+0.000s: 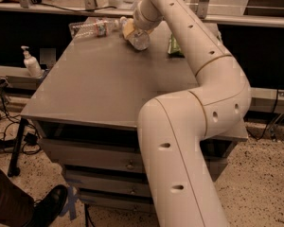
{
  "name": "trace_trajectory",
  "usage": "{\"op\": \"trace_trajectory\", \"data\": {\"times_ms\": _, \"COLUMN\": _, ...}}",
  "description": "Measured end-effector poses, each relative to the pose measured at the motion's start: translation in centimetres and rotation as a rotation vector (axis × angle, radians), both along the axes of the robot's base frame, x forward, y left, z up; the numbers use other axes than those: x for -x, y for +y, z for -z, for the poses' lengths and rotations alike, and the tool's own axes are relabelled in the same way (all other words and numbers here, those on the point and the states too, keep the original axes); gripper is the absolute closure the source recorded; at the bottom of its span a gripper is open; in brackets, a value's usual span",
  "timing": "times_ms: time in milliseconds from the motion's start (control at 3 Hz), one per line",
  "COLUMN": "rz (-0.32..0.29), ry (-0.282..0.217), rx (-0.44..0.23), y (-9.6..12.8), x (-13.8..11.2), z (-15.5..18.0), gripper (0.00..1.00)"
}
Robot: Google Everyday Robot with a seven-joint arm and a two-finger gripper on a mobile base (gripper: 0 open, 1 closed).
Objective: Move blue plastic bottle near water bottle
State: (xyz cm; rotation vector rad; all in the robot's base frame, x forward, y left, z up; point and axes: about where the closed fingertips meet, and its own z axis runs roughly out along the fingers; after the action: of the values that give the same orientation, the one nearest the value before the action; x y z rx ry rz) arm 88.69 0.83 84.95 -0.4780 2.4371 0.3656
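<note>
The blue plastic bottle point(139, 39) is a stout, pale, translucent bottle at the far middle of the grey table point(99, 84). It is tilted, with its round end facing me. My gripper point(132, 30) reaches over from the right at the end of the long white arm and is opening at this bottle. The wrist hides most of the fingers. The water bottle point(91, 28) is slim, clear and ribbed with a colourful label band. It lies on its side at the table's far left, a short way left of the gripper.
A green packet point(175, 46) lies to the right of the gripper, partly behind the arm. A white pump dispenser point(31, 63) stands on a ledge left of the table. Drawers point(94, 157) sit below the tabletop. A person's shoe point(47, 207) is at the bottom left.
</note>
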Motion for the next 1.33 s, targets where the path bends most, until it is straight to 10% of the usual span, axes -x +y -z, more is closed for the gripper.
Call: {"op": "trace_trajectory", "data": {"times_ms": 1333, "rz": -0.027, "ry": 0.013, "rx": -0.042, "y": 1.11, "x": 0.32, "z": -0.37, "gripper": 0.0}}
